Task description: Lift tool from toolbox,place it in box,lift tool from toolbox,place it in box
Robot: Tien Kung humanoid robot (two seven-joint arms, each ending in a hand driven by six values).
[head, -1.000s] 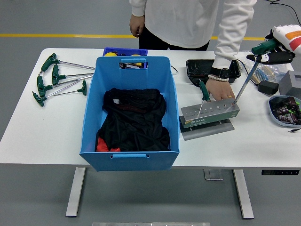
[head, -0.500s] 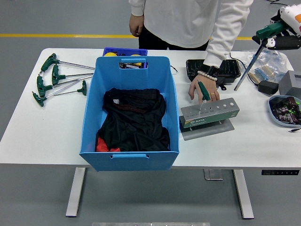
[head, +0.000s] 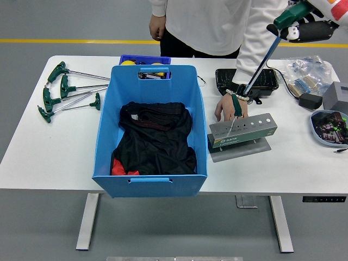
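Observation:
My right hand (head: 302, 27) is up at the top right corner, shut on the green handle of a T-handle wrench (head: 262, 60). The wrench's long shaft slants down-left in the air, its tip above the person's wrist. The grey tool stand (head: 243, 132) sits right of the blue box (head: 149, 163); one green-handled tool (head: 235, 106) still stands in it. A person's hand (head: 225, 106) rests on the stand's far left end. The blue box holds a black cloth (head: 155, 136). My left arm is out of view.
Several green T-handle wrenches (head: 65, 89) lie at the table's left. A small blue bin (head: 144, 58) sits behind the box, and a black tray (head: 247, 81) behind the stand. At the right are a grey parts bowl (head: 329, 128), a grey block (head: 334, 95) and a plastic bag (head: 304, 73).
My right hand has pulled the wrench out of the stand and carried it up and leftward. The person's hand slid left along the stand's top.

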